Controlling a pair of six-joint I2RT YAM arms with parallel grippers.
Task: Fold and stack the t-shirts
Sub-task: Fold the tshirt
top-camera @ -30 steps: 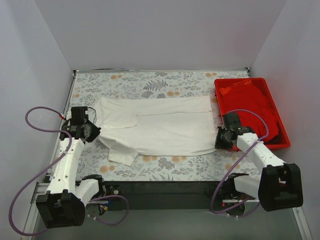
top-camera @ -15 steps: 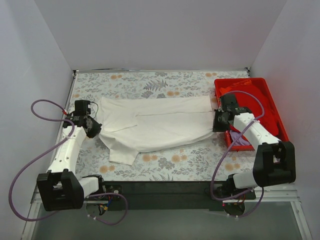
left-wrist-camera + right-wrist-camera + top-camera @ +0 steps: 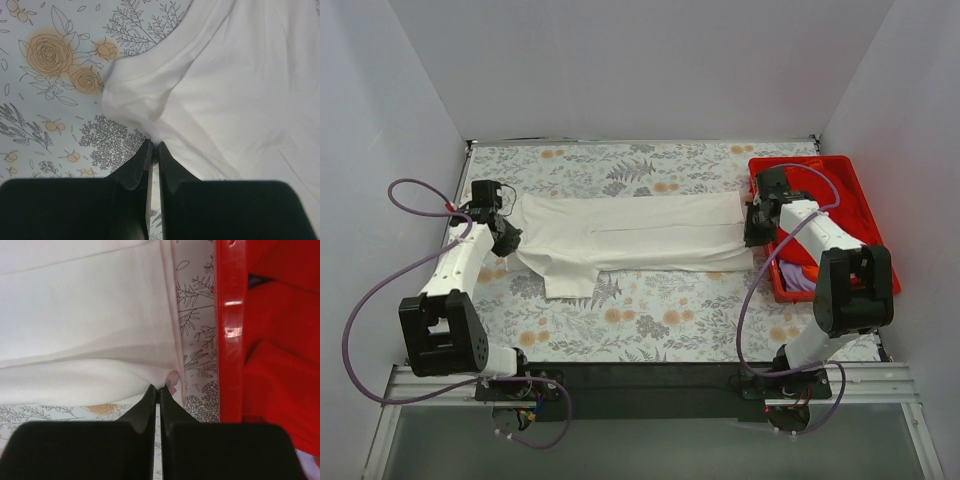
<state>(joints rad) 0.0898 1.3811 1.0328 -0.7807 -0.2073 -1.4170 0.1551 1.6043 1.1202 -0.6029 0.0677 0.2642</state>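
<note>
The white t-shirt (image 3: 630,235) lies across the floral tablecloth, its near half only partly folded back toward the far half. My left gripper (image 3: 510,240) is shut on the shirt's left edge; the wrist view shows the fabric (image 3: 210,90) pinched between the fingertips (image 3: 172,165). My right gripper (image 3: 751,232) is shut on the shirt's right hem (image 3: 100,345), next to the tray wall. The red t-shirt (image 3: 840,215) lies bunched in the red tray (image 3: 765,165); it also shows in the right wrist view (image 3: 280,385).
The red tray's rim (image 3: 230,315) stands just right of my right gripper. A purple cable (image 3: 800,275) hangs over the tray's near part. White walls enclose the table on three sides.
Both grippers have moved away from me, carrying the shirt's near edge up and over toward the far edge. The shirt now looks narrower front to back.
</note>
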